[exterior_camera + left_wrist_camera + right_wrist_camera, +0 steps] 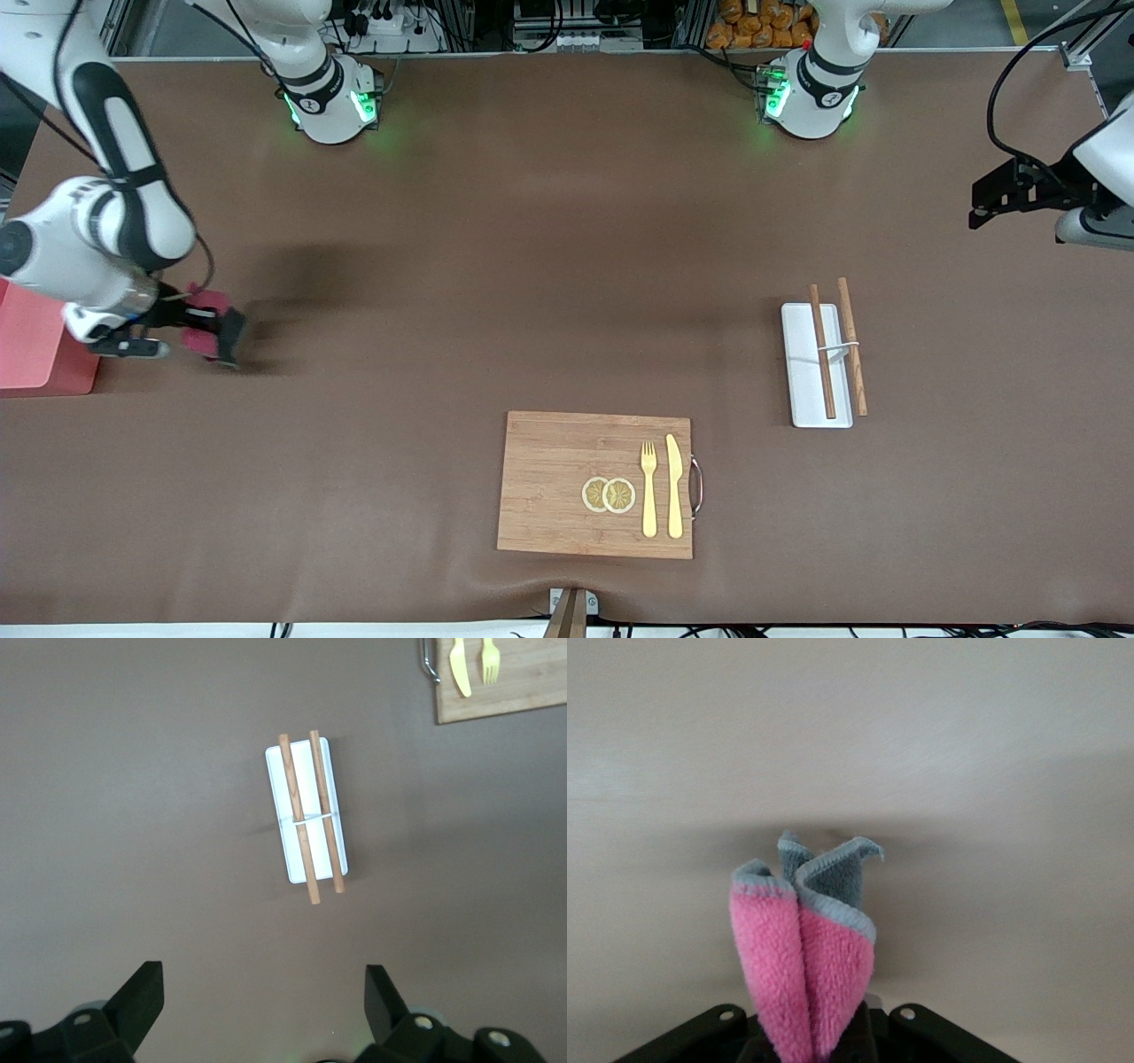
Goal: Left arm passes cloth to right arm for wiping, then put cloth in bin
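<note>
I see my right gripper (199,330) pinching the cloth (213,330) beside the bin (35,341) edge; left gripper (983,208) waits spread over bare table (532,266).

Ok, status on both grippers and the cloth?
Right gripper shut on cloth, low over table beside bin. Left gripper open, waiting above bare table. Nothing blocking the bin.
</note>
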